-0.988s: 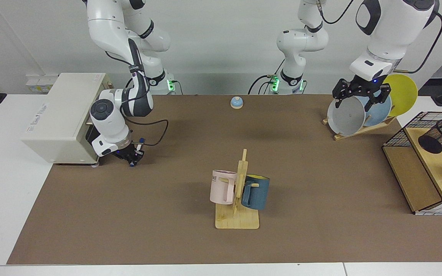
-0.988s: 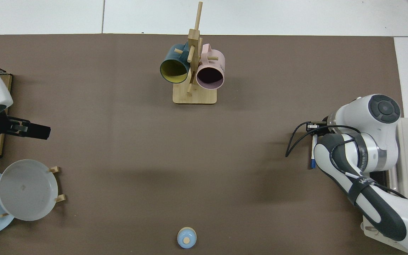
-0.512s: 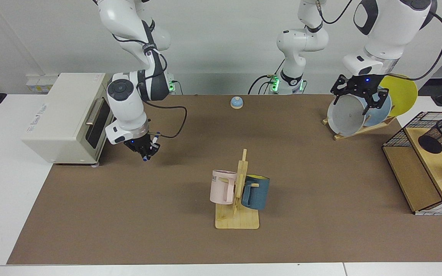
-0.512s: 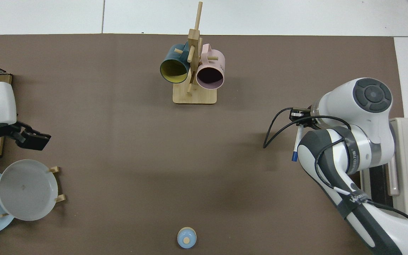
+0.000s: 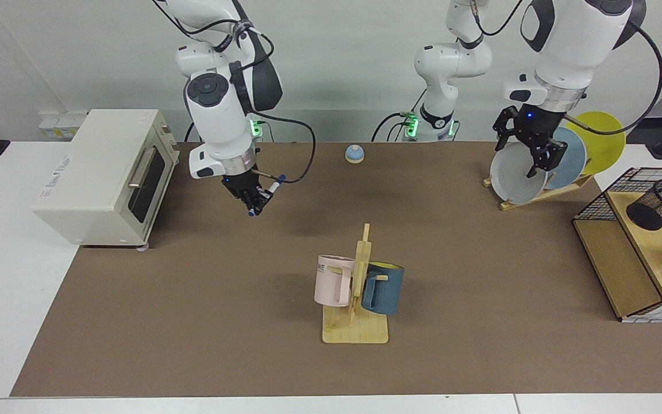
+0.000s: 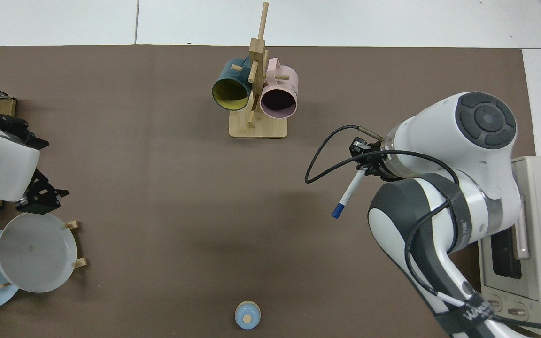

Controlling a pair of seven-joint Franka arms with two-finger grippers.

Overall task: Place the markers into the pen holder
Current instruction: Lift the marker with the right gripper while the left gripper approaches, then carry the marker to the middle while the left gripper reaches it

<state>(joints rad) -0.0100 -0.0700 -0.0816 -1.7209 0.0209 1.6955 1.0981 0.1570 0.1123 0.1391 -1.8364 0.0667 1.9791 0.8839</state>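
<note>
Marker (image 6: 348, 194) clamped in right gripper (image 5: 255, 202), carried in air over the brown mat, tilted, blue tip hanging free in top view; off the surface, just out from the toaster oven (image 5: 101, 172) at the mat's far corner. Jaws closed on the marker body, nothing else touched. Open mat all around, wide clear stretch toward the middle. Pen holder (image 5: 661, 204) standing upright on the wooden shelf (image 5: 618, 270) at the opposite end of the desk, well apart from the marker. Mug rack (image 5: 357, 299) with pink mug (image 5: 334, 280) and blue mug (image 5: 384, 287) mid-mat, between the two. Left gripper (image 5: 531, 150) raised above the plate rack (image 5: 538, 195), fingers spread, empty, in front of the grey plate (image 5: 518, 175). Small blue bell (image 5: 354, 153) at far edge.
</note>
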